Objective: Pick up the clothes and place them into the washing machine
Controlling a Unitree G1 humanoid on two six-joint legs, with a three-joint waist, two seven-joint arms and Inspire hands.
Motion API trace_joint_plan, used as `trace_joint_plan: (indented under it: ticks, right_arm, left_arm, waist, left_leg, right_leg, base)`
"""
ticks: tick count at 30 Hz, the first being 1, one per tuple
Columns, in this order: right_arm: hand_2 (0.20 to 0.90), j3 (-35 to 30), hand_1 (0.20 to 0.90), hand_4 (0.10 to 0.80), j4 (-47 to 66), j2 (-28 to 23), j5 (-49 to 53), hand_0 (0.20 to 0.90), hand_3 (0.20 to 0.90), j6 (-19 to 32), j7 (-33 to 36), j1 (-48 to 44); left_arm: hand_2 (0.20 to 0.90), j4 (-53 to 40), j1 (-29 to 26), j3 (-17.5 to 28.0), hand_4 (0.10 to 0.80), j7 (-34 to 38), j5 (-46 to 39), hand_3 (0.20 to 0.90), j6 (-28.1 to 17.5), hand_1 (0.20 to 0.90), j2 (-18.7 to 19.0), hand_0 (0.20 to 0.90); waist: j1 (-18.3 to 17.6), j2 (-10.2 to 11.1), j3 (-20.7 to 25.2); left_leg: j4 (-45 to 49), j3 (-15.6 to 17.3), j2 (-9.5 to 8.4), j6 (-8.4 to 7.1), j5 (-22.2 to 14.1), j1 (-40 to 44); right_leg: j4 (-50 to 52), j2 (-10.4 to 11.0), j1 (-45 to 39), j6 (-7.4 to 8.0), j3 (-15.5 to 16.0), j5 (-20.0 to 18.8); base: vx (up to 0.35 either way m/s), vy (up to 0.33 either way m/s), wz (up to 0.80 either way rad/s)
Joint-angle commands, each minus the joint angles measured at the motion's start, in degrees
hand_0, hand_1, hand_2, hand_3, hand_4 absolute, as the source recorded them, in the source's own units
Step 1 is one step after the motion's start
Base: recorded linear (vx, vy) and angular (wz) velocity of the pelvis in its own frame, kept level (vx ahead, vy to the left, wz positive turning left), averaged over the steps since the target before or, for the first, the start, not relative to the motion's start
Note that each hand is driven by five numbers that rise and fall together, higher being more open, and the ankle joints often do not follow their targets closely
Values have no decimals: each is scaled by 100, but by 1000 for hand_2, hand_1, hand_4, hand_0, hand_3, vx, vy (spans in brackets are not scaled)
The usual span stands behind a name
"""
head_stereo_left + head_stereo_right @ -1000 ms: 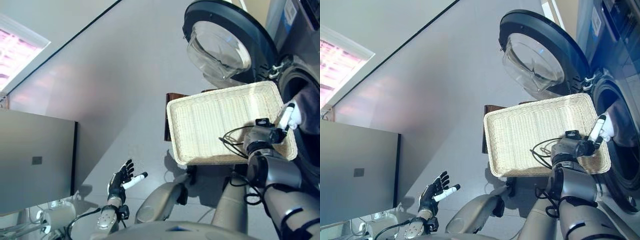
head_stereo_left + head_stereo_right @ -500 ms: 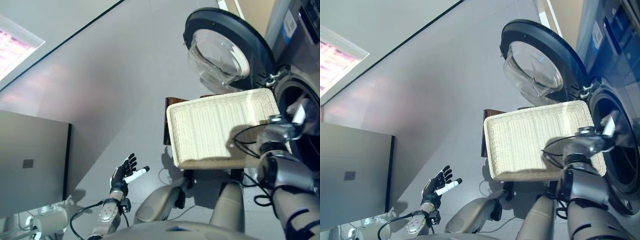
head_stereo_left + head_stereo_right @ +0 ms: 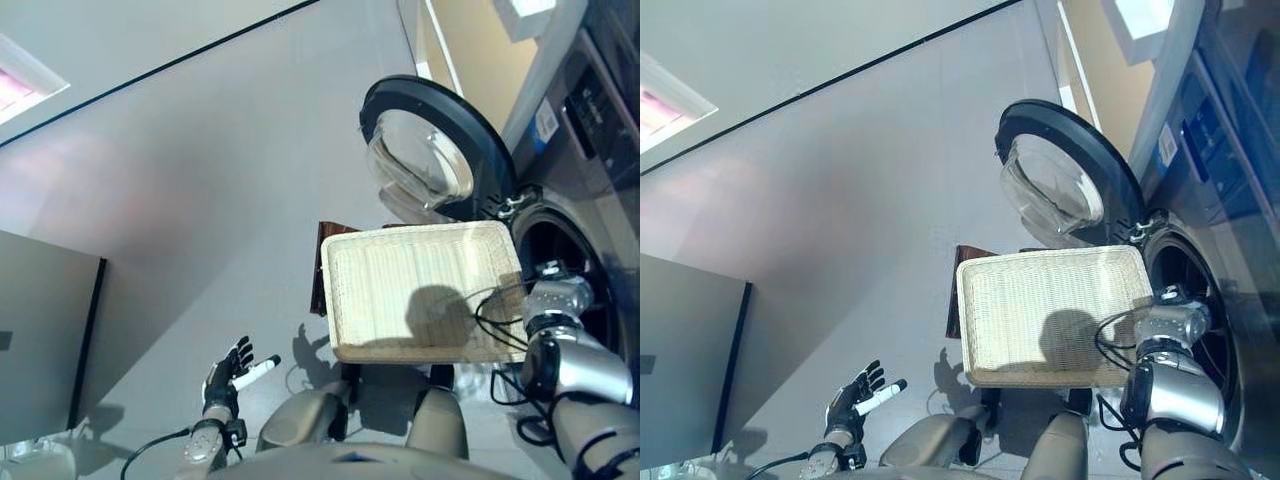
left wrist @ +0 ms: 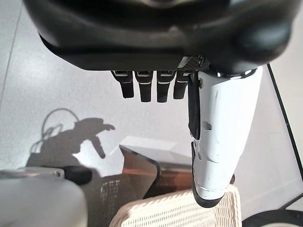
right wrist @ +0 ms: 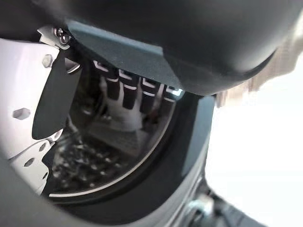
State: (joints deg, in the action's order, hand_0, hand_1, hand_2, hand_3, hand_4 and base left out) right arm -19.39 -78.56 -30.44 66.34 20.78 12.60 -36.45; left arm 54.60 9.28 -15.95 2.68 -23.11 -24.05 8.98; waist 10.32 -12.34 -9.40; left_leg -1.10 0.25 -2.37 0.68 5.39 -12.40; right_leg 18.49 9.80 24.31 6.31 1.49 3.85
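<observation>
Down at the near left, the left hand (image 3: 232, 368) hangs over the grey floor (image 3: 200, 200), its dark fingers (image 4: 149, 87) straight and spread and its white-covered thumb standing out, holding nothing. Farther left a grey cabinet (image 3: 40, 330) shows at the edge of the head views.

In the middle stands a pale wicker basket (image 3: 425, 290), a shallow rectangular tray with nothing lying in it, resting on a dark brown stand (image 3: 322, 265) whose edge shows at the basket's left side. A round shadow falls across the right half of the basket's floor.

Beyond the basket and to its right, the washing machine door (image 3: 425, 150) stands swung wide, a dark ring round a clear bowl of glass. Right of it is the washing machine (image 3: 590, 150), with its dark round opening just past the basket's right rim.

The right hand (image 5: 128, 90) is reached into that opening. In the right wrist view its fingers hang straight beside the white thumb cover, gripping nothing, with the perforated metal drum (image 5: 80, 165) below them. Past the fingertips a pale piece of clothing (image 5: 120, 118) lies inside the drum; whether the fingers touch it cannot be told.
</observation>
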Motion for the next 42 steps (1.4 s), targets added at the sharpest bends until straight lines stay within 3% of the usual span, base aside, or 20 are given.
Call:
trace_joint_plan:
  ticks: [1, 6, 12, 19, 23, 29, 37, 39, 41, 42]
  right_arm:
    - [900, 630, 900, 800, -46, 147, -529, 900, 900, 119, -177, 370]
    - [900, 966, 900, 800, -217, 1119, -404, 900, 900, -65, -416, 660]
    - [900, 1017, 900, 800, 54, 1530, -225, 900, 900, -56, -580, 852]
    - [900, 998, 900, 800, 214, 1756, -386, 900, 900, -131, -731, 1476]
    - [900, 1063, 900, 800, 272, 1766, -1111, 900, 900, -245, -815, 2081]
    - [900, 1152, 900, 800, 583, 1953, -2007, 900, 900, -277, -826, 2938]
    - [900, 1156, 900, 800, 144, 2160, -2822, 900, 900, -473, -992, 3847]
    - [900, 1297, 900, 800, -101, 2123, -3776, 900, 900, -550, -721, 4092]
    - [900, 1361, 900, 800, -83, 2112, -4020, 900, 900, -559, -646, 4168]
    - [900, 1478, 900, 800, -128, 2057, -4743, 900, 900, -602, -220, 4271]
  left_arm:
    - [900, 300, 16, 196, 800, 146, 223, 900, -189, 900, 172, 900]
    - [900, 56, 53, 139, 800, 78, 430, 900, -142, 900, 173, 900]
    - [900, -94, 109, 164, 800, 60, 457, 900, -120, 900, 165, 900]
    - [900, 476, -41, 413, 800, 102, 536, 900, -19, 900, 158, 900]
    - [900, 1007, -233, 694, 800, 166, 581, 900, -36, 900, 198, 900]
    - [900, 1627, -369, 938, 800, 198, 690, 900, -72, 900, 251, 900]
    - [900, 2147, -413, 1043, 800, 94, 1137, 900, 91, 900, 247, 900]
    - [900, 2362, -426, 1030, 800, 4, 1381, 900, 203, 900, 296, 900]
    - [900, 2366, -429, 1018, 800, -2, 1414, 900, 244, 900, 306, 900]
    - [900, 2446, -448, 931, 800, 15, 1550, 900, 278, 900, 313, 900]
  waist:
    - [-3, 249, 810]
    - [148, 282, 796]
    - [207, 316, 758]
    - [115, 733, 868]
    - [-39, 1078, 1036]
    - [-317, 1316, 1244]
    - [-577, 1437, 1402]
    - [-679, 1442, 1478]
    - [-714, 1441, 1489]
    - [-785, 1427, 1516]
  left_leg:
    - [273, 63, 219, -521, -598, -55]
    - [269, -38, 222, -511, -594, -7]
    - [279, -145, 221, -508, -567, 15]
    - [220, -182, 271, -500, -606, 313]
    - [141, -148, 299, -489, -638, 587]
    - [1, 34, 326, -468, -606, 844]
    - [-116, 75, 384, -465, -560, 1210]
    - [-179, 73, 421, -469, -522, 1296]
    - [-210, 73, 428, -467, -512, 1346]
    - [-226, 70, 432, -452, -508, 1417]
  right_leg:
    - [-1824, 75, -878, -71, 77, -622]
    - [-1845, 89, -998, -66, 188, -602]
    - [-1859, 101, -1098, -68, 312, -598]
    - [-1913, 62, -1446, -63, 413, -589]
    - [-2001, 27, -1649, -47, 397, -671]
    - [-2076, -30, -1721, -3, 270, -825]
    - [-2027, -95, -2001, -3, 260, -786]
    - [-1970, -105, -2062, 6, 266, -742]
    - [-1956, -108, -2099, 7, 269, -729]
    - [-1892, -121, -2131, 13, 240, -702]
  base:
    - [10, -33, -11]
    - [-9, -11, -1]
    - [-7, 3, 6]
    - [41, -27, 16]
    - [-3, -12, -3]
    - [-62, 6, -12]
    - [-38, 2, -8]
    - [-43, 7, -1]
    - [-29, 11, -1]
    - [0, 0, 0]
